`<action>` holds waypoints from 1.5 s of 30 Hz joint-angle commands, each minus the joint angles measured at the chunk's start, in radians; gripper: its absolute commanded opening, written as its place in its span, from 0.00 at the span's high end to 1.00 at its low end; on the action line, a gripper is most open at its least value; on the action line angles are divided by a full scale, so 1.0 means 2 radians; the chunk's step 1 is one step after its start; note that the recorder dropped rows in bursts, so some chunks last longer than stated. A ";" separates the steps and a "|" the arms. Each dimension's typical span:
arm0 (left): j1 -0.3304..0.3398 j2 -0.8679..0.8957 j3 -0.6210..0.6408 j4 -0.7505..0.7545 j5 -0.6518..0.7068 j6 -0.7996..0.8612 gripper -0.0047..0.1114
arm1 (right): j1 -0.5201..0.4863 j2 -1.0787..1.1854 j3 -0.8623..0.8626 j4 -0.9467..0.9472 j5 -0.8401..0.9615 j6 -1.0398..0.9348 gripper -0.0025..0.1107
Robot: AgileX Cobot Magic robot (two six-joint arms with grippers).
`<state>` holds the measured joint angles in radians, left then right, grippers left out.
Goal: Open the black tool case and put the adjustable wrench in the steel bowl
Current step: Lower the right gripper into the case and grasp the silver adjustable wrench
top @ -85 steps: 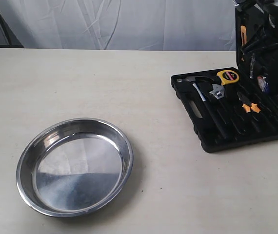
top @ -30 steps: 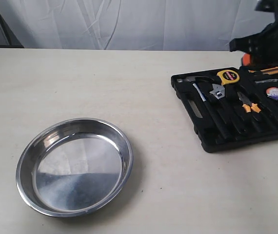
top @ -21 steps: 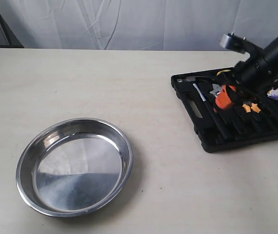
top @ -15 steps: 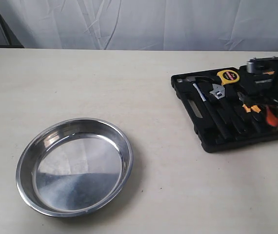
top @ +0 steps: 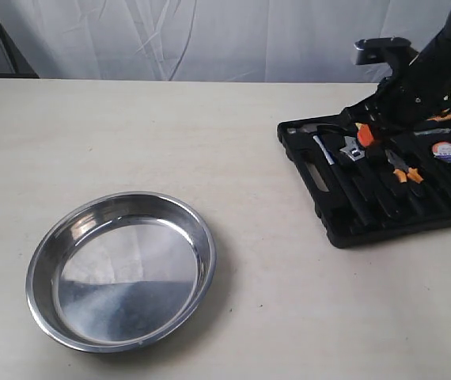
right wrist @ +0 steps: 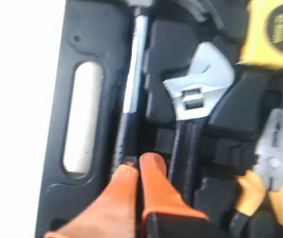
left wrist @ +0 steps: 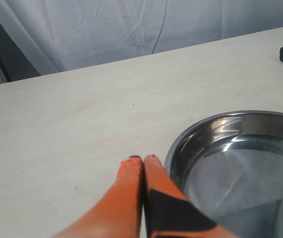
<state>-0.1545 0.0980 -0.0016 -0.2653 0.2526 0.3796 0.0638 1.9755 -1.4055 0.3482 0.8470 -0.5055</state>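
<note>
The black tool case (top: 332,214) lies open at the right of the table, lid flat. In its tray the adjustable wrench (top: 351,150) rests with silver head (right wrist: 201,84) and black handle (right wrist: 185,148). My right gripper (top: 365,134) hovers over the tray, shut with nothing in it. In the right wrist view my right gripper (right wrist: 137,163) shows orange tips pressed together between the hammer shaft (right wrist: 131,94) and the wrench handle. The steel bowl (top: 121,269) sits empty at the front left. Well above the table, my left gripper (left wrist: 142,159) is shut and empty; the exterior view does not show it.
A yellow tape measure (right wrist: 275,29) and orange-handled pliers (right wrist: 270,168) lie in the tray beside the wrench. The case's handle slot (right wrist: 82,119) is on the bowl side. White curtain hangs behind the table (top: 210,142).
The case lid, upright at first, now lies flat. My right arm swung across the case, dipped to its right side, then came back over the tray near the wrench head.
</note>
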 commanded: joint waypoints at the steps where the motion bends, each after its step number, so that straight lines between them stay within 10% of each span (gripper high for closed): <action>1: -0.004 -0.002 0.001 -0.002 -0.007 -0.002 0.96 | -0.002 0.023 -0.018 0.000 0.000 0.070 0.97; 11: -0.004 -0.002 0.001 -0.002 -0.007 -0.002 0.96 | 0.003 0.029 -0.018 -0.042 -0.056 0.071 0.94; 19: -0.004 -0.002 0.001 -0.002 -0.007 -0.002 0.96 | 0.003 0.066 -0.018 -0.069 -0.064 0.111 0.37; 35: -0.004 -0.002 0.001 -0.002 -0.007 -0.002 0.96 | 0.004 0.120 -0.018 -0.090 -0.062 0.118 0.45; 45: -0.004 -0.002 0.001 -0.002 -0.007 -0.002 0.96 | 0.006 0.152 -0.018 0.021 0.037 0.046 0.99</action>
<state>-0.1545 0.0980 -0.0016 -0.2653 0.2526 0.3796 0.0609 2.2161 -1.4684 0.2396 0.8010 -0.3429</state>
